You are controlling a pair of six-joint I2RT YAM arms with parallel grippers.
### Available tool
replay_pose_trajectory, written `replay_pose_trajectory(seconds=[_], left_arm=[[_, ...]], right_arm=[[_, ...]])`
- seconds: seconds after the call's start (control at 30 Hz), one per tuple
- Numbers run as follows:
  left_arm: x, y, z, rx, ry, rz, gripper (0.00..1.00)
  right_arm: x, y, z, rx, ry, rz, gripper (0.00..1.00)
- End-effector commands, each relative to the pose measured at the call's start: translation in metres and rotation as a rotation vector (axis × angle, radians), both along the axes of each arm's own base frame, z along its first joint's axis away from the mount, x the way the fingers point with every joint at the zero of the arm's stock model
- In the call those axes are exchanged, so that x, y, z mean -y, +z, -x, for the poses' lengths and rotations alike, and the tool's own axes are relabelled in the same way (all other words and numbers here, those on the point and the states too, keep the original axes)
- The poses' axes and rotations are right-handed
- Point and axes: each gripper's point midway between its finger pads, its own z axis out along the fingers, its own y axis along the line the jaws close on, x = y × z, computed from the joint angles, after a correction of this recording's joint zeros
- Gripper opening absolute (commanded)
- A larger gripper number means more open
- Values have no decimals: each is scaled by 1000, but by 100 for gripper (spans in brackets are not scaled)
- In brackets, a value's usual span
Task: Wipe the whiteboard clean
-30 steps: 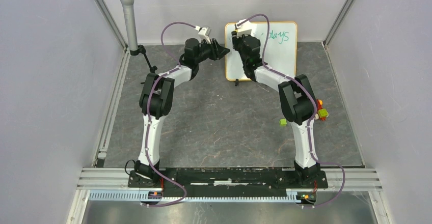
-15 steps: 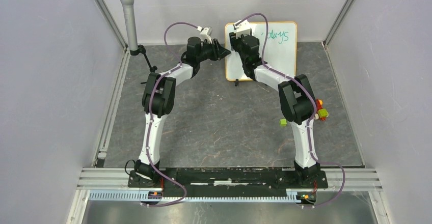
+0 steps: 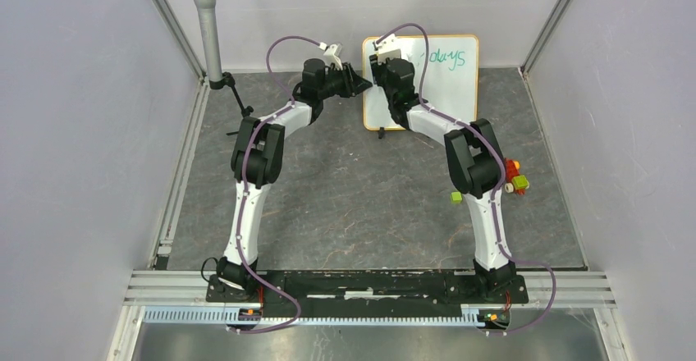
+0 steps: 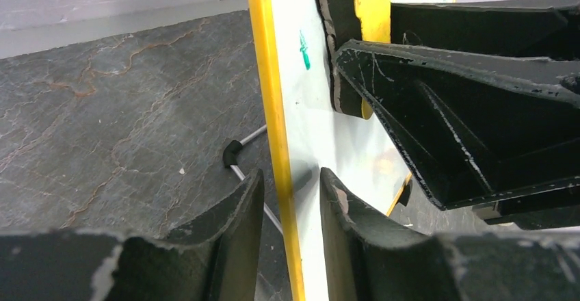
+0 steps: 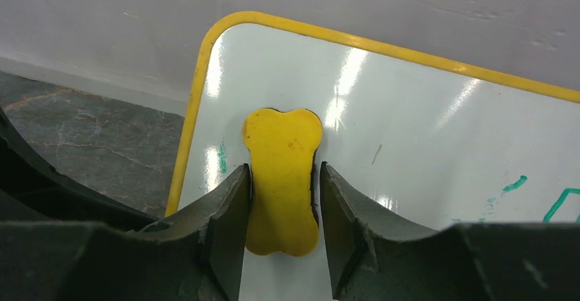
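The whiteboard (image 3: 447, 90) stands at the back of the table, with teal handwriting (image 3: 450, 57) at its upper right. My left gripper (image 3: 367, 84) is shut on its yellow left edge (image 4: 277, 109), one finger behind the board and one on its face. My right gripper (image 3: 380, 64) is shut on a yellow bone-shaped eraser (image 5: 282, 144) and presses it flat on the board's upper left area (image 5: 410, 109). A small teal mark (image 5: 221, 157) sits just left of the eraser. In the left wrist view the eraser (image 4: 373, 7) shows edge-on, its dark felt against the board.
A grey microphone on a stand (image 3: 207, 25) stands at the back left. Coloured blocks (image 3: 515, 176) and a green block (image 3: 455, 198) lie beside the right arm. The board's black foot (image 4: 232, 154) rests on the stone-pattern floor. Walls close in on three sides.
My right gripper has shifted the eraser slightly down on the board. My left gripper stays on the board's left edge.
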Motion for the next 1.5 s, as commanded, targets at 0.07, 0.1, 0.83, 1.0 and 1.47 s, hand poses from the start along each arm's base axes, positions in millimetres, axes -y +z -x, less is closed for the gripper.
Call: replay_pose_trajectory(seconds=[0.07, 0.1, 0.83, 1.0, 1.47], left_arm=[[10, 15, -2, -4, -23, 50, 35], [10, 15, -2, -2, -23, 49, 33], [13, 14, -3, 13, -6, 17, 24], [11, 12, -5, 13, 7, 2, 19], [6, 14, -4, 54, 36, -45, 7]], right_arm=[[-4, 19, -9, 46, -14, -20, 38], [-6, 20, -9, 47, -6, -29, 37], [-21, 12, -2, 37, -22, -21, 34], [2, 14, -7, 38, -84, -18, 34], [-21, 40, -25, 139, -61, -71, 34]])
